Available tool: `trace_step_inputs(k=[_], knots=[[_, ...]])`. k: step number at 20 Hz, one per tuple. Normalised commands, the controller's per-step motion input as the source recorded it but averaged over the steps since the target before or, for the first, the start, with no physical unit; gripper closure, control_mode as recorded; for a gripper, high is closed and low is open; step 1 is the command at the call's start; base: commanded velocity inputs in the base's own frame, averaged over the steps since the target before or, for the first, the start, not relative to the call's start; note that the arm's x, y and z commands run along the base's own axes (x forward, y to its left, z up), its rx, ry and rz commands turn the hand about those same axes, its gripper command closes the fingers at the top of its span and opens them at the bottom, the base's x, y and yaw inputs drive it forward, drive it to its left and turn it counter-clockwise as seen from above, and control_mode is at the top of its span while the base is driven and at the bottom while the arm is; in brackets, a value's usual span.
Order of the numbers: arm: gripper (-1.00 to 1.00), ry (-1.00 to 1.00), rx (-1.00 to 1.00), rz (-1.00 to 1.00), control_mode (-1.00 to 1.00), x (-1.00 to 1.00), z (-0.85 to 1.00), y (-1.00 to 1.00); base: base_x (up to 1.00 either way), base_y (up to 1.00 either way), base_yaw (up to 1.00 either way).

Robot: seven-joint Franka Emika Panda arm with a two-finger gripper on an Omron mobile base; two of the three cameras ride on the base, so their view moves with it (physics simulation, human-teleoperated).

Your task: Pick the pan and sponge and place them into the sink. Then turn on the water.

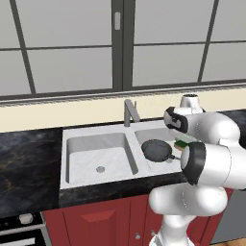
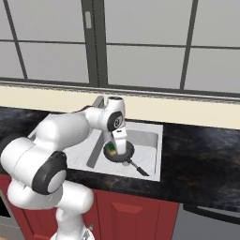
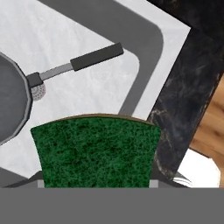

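Note:
The black pan (image 1: 157, 150) lies in the right basin of the white-grey sink (image 1: 96, 130), its thin handle (image 3: 94, 57) pointing toward the front right corner. My gripper (image 2: 115, 146) is held up above the sink, nearer the front than the pan (image 2: 123, 153), shut on the sponge (image 2: 110, 149). In the hand view the sponge's green layer (image 3: 96, 151) spans the space between the fingers and hides their tips. A bit of the sponge's yellow body (image 1: 181, 142) peeks out beside my arm. The water is out of view.
An angular grey faucet (image 1: 129, 113) stands behind the divider between the two basins. Dark stone counter (image 2: 201, 154) surrounds the sink, with a window wall behind. Red cabinets (image 1: 105, 221) sit below, and a stove edge (image 1: 21, 223) lies at the lower left.

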Motion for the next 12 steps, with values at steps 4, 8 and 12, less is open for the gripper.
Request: trace_step_inputs(k=[4, 8, 12], knots=[[1.0, 0.0, 0.0, 0.03, -1.0, 0.2, -0.24, -0.08, 0.0, 0.0, 0.0], [1.0, 0.0, 0.0, 0.03, -1.0, 0.21, -0.22, -0.07, 0.0, 0.0, 0.0], [1.0, -0.01, 0.01, 0.04, -1.0, 0.19, -0.19, -0.08, 0.0, 0.0, 0.0]])
